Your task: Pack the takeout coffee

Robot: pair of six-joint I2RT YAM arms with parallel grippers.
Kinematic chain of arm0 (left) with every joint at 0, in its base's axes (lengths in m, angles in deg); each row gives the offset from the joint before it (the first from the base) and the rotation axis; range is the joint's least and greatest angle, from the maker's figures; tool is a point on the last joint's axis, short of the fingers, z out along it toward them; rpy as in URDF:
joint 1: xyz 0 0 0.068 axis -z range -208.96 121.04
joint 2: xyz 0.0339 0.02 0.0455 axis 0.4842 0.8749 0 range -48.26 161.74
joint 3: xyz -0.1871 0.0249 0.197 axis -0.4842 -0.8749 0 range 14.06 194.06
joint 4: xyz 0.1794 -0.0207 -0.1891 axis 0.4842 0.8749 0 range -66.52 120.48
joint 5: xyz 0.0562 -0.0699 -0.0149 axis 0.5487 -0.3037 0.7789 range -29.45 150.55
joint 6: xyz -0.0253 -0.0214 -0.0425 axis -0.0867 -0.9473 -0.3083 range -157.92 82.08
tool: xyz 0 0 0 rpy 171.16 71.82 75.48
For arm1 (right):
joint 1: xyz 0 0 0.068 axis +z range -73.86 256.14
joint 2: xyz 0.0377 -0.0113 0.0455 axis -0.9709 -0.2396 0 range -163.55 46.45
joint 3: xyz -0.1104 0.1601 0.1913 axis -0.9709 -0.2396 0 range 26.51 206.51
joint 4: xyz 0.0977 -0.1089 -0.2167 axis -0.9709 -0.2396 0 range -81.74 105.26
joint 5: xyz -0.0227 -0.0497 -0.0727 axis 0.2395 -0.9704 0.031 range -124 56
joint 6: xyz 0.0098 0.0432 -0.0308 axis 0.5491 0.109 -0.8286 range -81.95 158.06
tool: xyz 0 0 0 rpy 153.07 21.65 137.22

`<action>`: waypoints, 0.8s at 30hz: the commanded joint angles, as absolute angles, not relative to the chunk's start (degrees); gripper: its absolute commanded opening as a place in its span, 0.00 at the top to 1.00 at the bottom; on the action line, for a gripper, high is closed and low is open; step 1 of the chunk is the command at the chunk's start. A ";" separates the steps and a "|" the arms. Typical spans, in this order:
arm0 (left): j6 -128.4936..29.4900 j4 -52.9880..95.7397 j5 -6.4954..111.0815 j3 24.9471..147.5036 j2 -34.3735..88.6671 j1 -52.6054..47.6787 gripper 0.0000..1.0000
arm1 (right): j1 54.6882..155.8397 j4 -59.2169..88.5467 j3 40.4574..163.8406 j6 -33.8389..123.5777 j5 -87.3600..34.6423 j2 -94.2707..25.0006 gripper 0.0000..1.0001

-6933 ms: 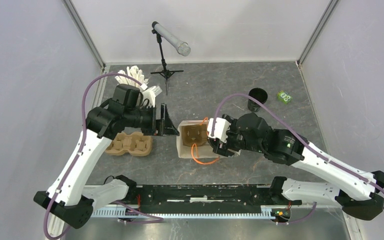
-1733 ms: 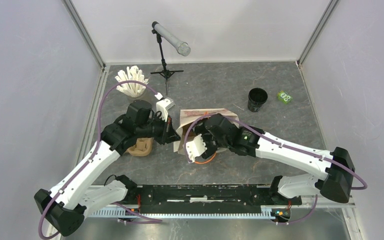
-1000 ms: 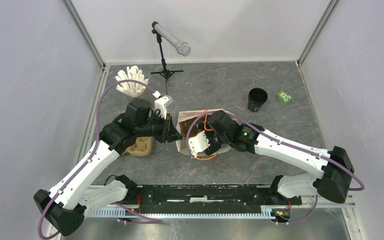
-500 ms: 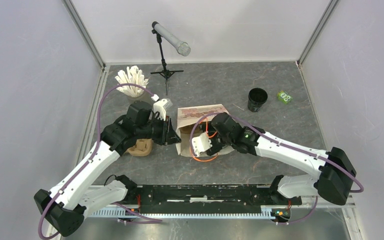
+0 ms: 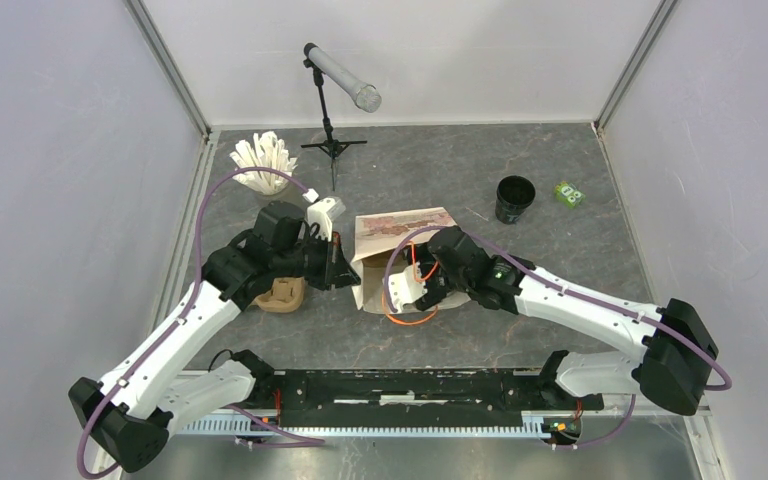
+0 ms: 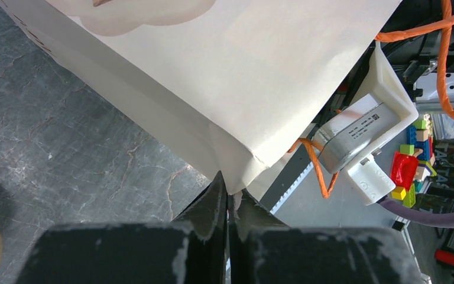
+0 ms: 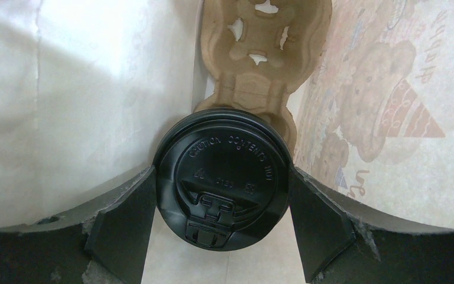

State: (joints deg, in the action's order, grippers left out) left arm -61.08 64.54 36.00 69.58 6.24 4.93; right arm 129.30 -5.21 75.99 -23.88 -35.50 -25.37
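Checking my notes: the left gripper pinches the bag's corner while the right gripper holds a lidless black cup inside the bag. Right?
Not quite: the takeout coffee in the right gripper has its black lid on; the right wrist view shows it. It is inside the paper bag, whose corner the left gripper pinches.

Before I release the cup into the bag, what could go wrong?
The left gripper pinches only a thin corner of the paper bag; it may slip. The takeout coffee in the right gripper may miss the cup carrier slot and tip. The orange handle may snag the wrist.
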 commanded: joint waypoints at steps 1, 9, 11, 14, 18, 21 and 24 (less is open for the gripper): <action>-62.62 63.31 33.06 71.54 6.49 5.08 0.98 | 129.06 -3.66 77.00 -25.84 -35.03 -24.16 0.37; -63.06 63.12 32.01 71.45 6.50 5.05 0.98 | 128.96 -1.84 74.80 -26.12 -34.70 -24.16 0.37; -63.12 63.07 31.67 71.28 6.44 5.08 0.98 | 129.00 -0.98 74.59 -26.42 -35.61 -24.43 0.37; -63.22 62.77 31.13 71.01 6.41 5.07 0.98 | 128.90 0.75 73.92 -26.89 -35.89 -24.77 0.37; -63.17 62.77 30.77 71.23 6.50 5.06 0.98 | 128.81 2.68 73.10 -27.46 -37.06 -25.07 0.37; -63.26 62.77 30.51 71.19 6.58 5.05 0.98 | 128.57 3.83 72.40 -27.86 -37.80 -25.07 0.36; -63.41 62.57 30.31 70.92 6.47 5.06 0.98 | 128.48 3.82 72.01 -28.11 -37.79 -25.52 0.36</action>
State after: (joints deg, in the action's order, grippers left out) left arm -61.30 64.06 32.92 69.61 6.53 4.93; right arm 128.85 0.69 72.60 -26.57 -37.01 -25.41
